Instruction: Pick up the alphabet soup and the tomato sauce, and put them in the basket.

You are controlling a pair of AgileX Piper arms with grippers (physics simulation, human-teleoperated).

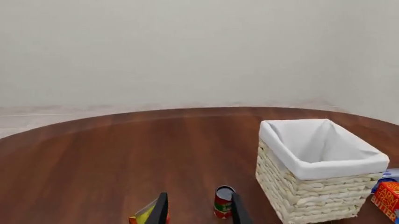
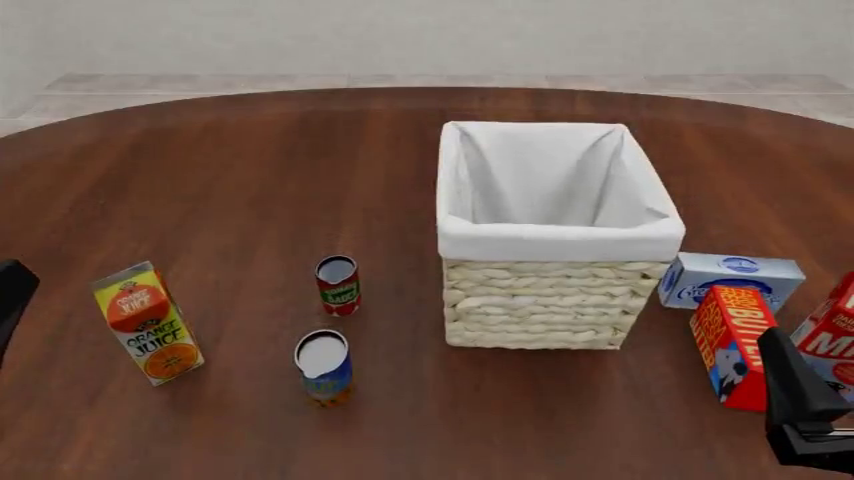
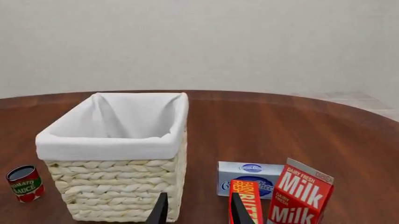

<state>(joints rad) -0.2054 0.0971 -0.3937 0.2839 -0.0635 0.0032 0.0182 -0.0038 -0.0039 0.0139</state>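
hovering low at table edges, left gripper (image 1: 198, 211) and right gripper (image 3: 197, 208) gape.

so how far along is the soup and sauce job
Nothing is done: the basket holds only its white lining. Nothing is in hand: the left gripper and right gripper are open and empty. Left: both the alphabet soup and tomato sauce, standing on the table left of the basket.
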